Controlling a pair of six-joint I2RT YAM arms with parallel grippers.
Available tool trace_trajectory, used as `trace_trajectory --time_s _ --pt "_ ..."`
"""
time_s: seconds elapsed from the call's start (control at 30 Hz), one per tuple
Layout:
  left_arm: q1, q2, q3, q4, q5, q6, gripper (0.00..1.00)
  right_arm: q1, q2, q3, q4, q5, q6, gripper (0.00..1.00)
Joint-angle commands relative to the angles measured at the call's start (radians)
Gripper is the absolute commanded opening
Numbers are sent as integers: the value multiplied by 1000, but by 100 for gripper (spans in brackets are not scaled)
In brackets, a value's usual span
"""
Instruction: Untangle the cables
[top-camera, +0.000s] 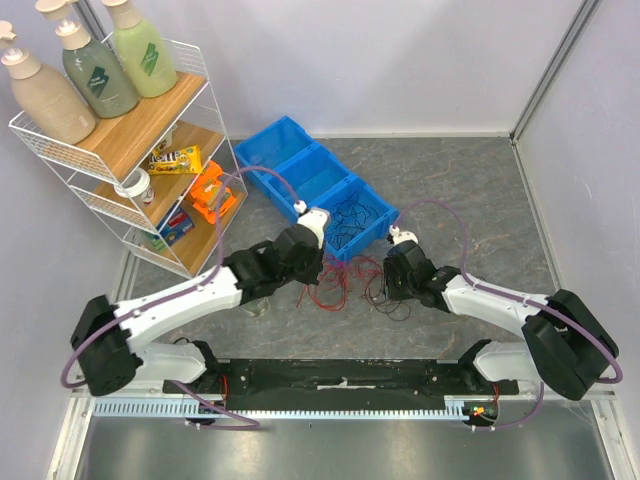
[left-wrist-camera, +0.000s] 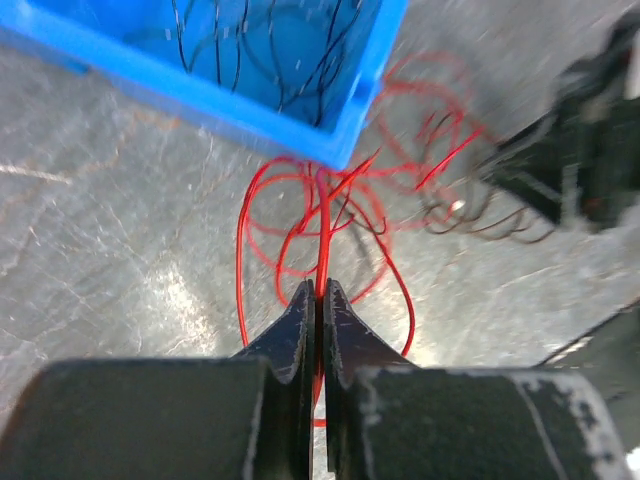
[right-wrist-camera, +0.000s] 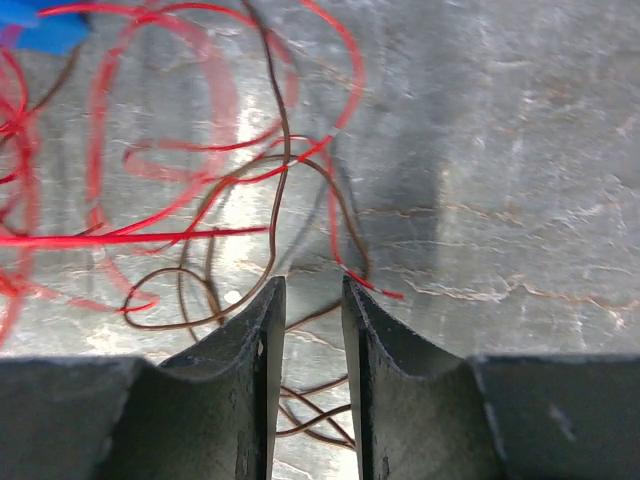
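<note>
The cables are a loose tangle of thin red loops (top-camera: 335, 285) and dark wires (top-camera: 392, 300) on the grey table, just in front of the nearest blue bin (top-camera: 372, 237). My left gripper (top-camera: 316, 272) is shut on a red wire (left-wrist-camera: 322, 225) that runs up from its tips (left-wrist-camera: 318, 290) into the red loops. My right gripper (top-camera: 384, 282) is slightly open (right-wrist-camera: 312, 290) and low over the table. Dark brown wires (right-wrist-camera: 280, 170) lie under and between its jaws, and a red wire end (right-wrist-camera: 375, 288) lies by the right finger.
A row of three blue bins (top-camera: 305, 175) stands behind the tangle; the nearest holds black wires (left-wrist-camera: 270, 50). A white wire shelf (top-camera: 115, 185) with bottles and snacks is at the back left. My right gripper also shows in the left wrist view (left-wrist-camera: 585, 150).
</note>
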Motion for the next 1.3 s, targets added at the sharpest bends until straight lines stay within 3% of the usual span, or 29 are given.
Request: trace_trajectory --time_s 0.0,0.3,0.5,0.67,0.83,1.0,1.1,1.27 --pt "-4 -157 103 -31 5 45 2 -3 19 15 -48 120 54 36" --pt "-4 -563 186 182 117 175 2 -21 25 47 -91 175 48 37" --pt "-4 -608 212 203 117 189 2 -20 -83 113 -89 47 -110 48" --pt "-4 -588 215 196 153 174 2 -15 -293 194 -56 -111 -259 70" --pt "-4 -564 217 180 145 172 2 -7 -337 350 -2 -363 -302 80" --pt "-4 -538 211 170 159 163 2 26 -321 380 176 -552 -183 82" --pt "-4 -527 215 169 180 154 2 42 -286 374 251 -509 -121 80" --pt "-4 -521 226 161 191 159 1 43 -209 332 250 -463 -78 61"
